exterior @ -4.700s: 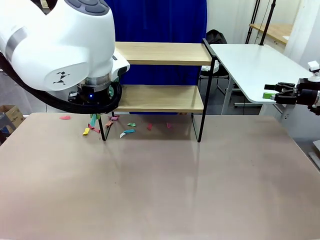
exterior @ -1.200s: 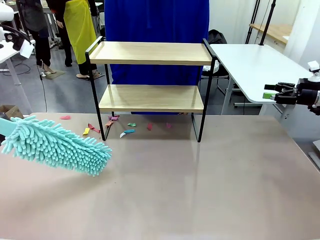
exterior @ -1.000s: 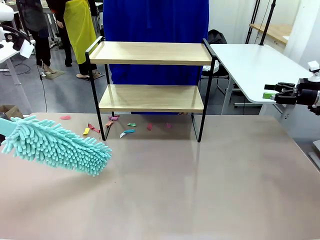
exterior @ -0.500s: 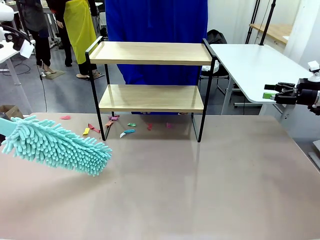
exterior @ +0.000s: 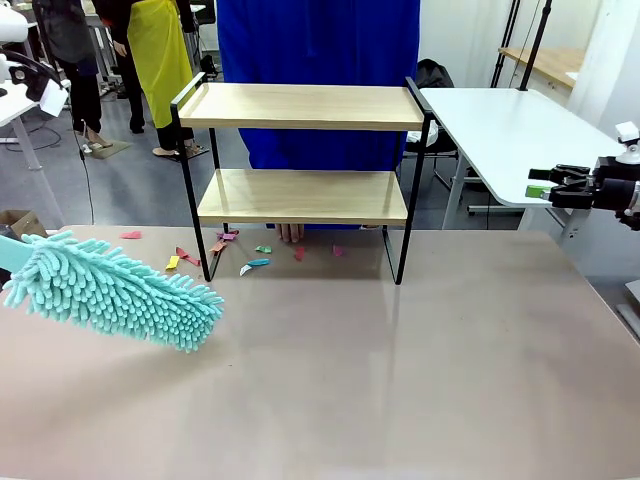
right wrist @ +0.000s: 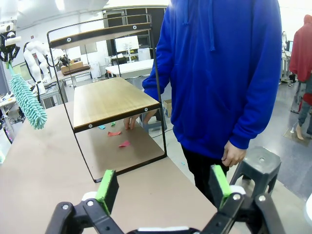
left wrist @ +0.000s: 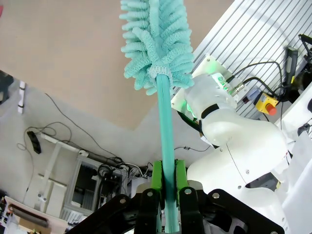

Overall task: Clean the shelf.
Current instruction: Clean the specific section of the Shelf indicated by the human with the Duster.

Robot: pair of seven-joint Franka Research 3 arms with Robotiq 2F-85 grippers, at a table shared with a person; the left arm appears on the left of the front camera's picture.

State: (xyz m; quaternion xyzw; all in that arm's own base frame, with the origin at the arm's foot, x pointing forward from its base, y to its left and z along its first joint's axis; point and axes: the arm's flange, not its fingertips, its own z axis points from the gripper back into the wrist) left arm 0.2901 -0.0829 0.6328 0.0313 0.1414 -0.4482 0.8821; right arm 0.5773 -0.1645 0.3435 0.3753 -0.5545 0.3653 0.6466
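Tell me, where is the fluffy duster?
In the front view the duster hangs over the left side of the table, left of the shelf, handle clamped in the left end effector.

The duster juts out ahead of the left gripper, above the surface. Ahead of the right gripper, slightly to its left, stands the shelf on the surface, scraps lying beneath it, a person behind it.
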